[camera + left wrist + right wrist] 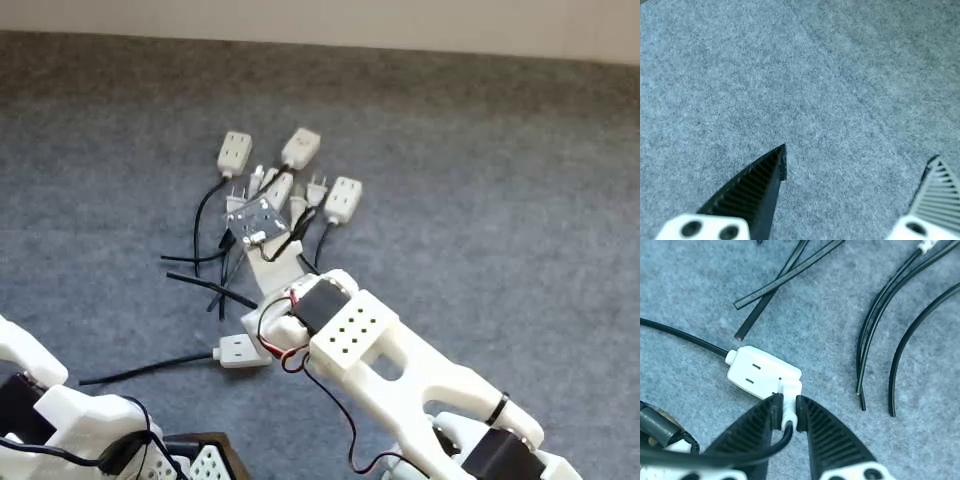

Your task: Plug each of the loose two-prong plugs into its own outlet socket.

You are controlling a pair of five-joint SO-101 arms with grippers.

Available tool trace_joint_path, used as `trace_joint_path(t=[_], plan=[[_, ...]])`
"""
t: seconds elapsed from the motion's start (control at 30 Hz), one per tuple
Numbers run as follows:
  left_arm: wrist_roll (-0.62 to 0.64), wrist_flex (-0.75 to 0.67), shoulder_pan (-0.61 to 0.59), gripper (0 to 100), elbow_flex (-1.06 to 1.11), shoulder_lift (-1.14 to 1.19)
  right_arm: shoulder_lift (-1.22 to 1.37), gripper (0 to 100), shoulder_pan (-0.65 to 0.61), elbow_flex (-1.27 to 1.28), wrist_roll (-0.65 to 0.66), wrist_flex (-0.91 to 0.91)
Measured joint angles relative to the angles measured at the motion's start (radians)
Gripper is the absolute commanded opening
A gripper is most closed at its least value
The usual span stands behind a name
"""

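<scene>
Claw R [788, 409] clamped on plug [791, 387], touching socket [754, 371] end | claw L [860, 156] apart, bare carpet [790, 75] round

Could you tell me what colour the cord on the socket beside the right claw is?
The cord is black, clearest in the right wrist view.

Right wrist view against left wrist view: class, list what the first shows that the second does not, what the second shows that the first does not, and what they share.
Right wrist view, not the left: the right gripper, jaws shut on a white plug that touches a white outlet socket, with loose black cords lying nearby. Left wrist view, not the right: the left gripper, jaws wide apart and holding nothing. Shared: grey carpet underneath, and each arm's own ribbed jaws.
</scene>
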Motion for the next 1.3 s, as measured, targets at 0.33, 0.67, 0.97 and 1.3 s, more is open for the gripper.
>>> trace_joint_path(t=[0.33, 0.67, 0.97, 1.3], plan=[[0.000, 0.000, 0.000, 41, 0.000, 0.000, 0.000, 0.6, -0.015, 0.003, 0.000, -0.052], [0.000, 0.000, 0.000, 41, 0.000, 0.000, 0.000, 0.6, -0.018, 0.003, 0.000, 0.015], [0.000, 0.000, 0.000, 41, 0.000, 0.000, 0.002, 0.6, -0.020, 0.003, -0.012, -0.005], [0.000, 0.000, 0.000, 41, 0.000, 0.000, 0.161, 0.6, -0.049, -0.080, -0.051, 0.023]])
